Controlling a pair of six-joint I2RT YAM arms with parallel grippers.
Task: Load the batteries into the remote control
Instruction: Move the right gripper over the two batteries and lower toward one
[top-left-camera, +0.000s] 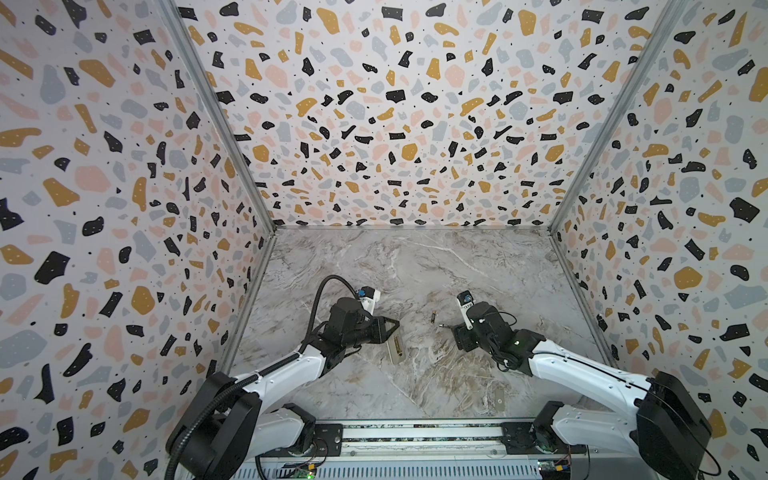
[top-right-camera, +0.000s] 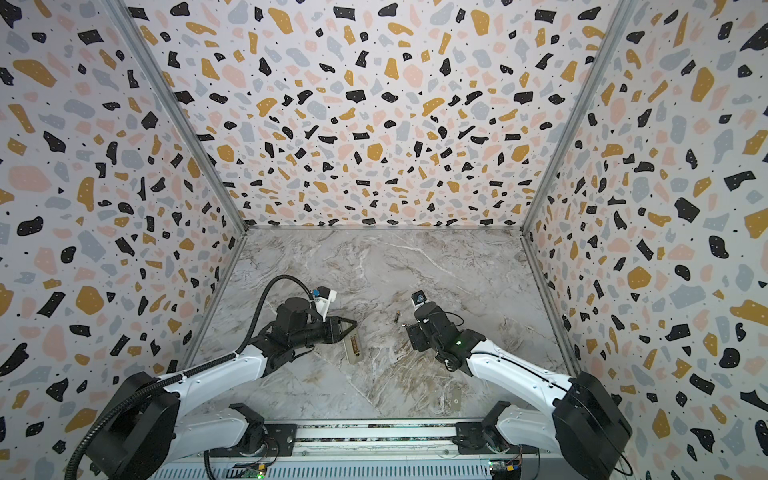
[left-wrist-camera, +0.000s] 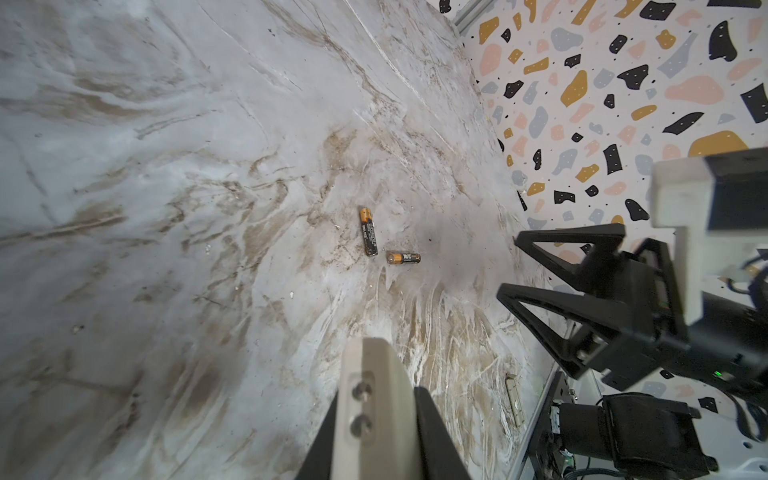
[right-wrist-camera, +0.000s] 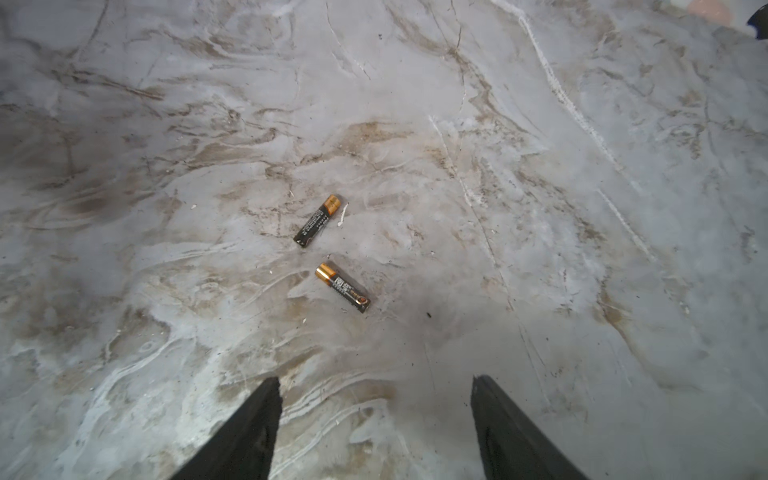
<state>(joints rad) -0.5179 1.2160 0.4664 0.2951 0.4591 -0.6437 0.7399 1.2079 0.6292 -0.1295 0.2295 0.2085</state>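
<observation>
Two arms (top-left-camera: 282, 368) (top-left-camera: 582, 368) reaching inward low, left jaws clamping remote control (top-left-camera: 395, 347), right jaws apart near batteries (right-wrist-camera: 343, 287)

Marble tabletop (top-left-camera: 374, 270) carries two batteries (right-wrist-camera: 318, 220) lying apart and a flat grey cover (top-left-camera: 498, 400).

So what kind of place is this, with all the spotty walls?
Probably a robot test booth, not a home. Spotty walls box in a marble-look table, two robot arms sit on a rail at its front edge, with batteries and a remote control to work on.
</observation>
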